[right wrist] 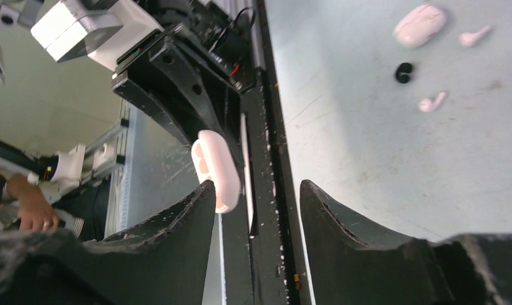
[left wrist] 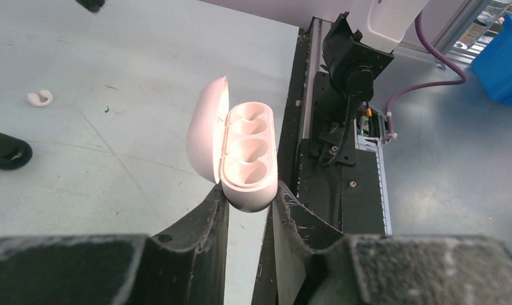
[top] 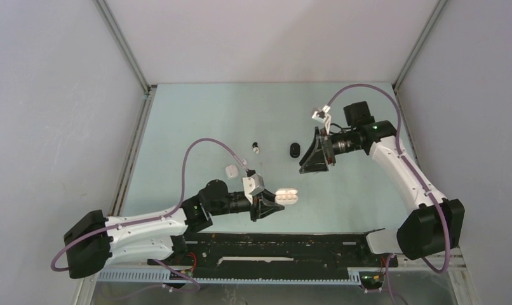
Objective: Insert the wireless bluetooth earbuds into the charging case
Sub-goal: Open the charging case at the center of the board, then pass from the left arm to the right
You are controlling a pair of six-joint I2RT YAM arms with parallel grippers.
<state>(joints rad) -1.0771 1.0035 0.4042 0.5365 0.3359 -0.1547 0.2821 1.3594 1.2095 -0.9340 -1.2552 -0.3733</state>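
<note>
The earbuds [right wrist: 432,101] lie loose on the desk [top: 196,114], two white and a black bud [right wrist: 403,72], one white bud close beside the left arm in the top view. None is in the case [left wrist: 244,152] yet. It is white, its lid swung open and its sockets empty. The left fingers [left wrist: 209,235] are clamped on its lower end, holding it up off the desk near the front edge with the sockets facing outward. The right fingers [right wrist: 177,235] stand apart with nothing between them, hovering farther back on the right.

The step in hand looks like fetching the first bud: the case is presented and the right arm is free. The next move calls for the right fingers to come down on one white bud, pinch a small, rounded, slippery shape squarely, then carry it across and seat it stem-first in the matching socket while the left arm keeps the case steady.

A closed white second case [right wrist: 420,25] sits just beside the buds and could be nudged. A black case [top: 295,149] lies between the right fingers and the buds in the top view, so the reach must pass over or around it. The dark rail [top: 272,244] along the near edge is clear of that path.
</note>
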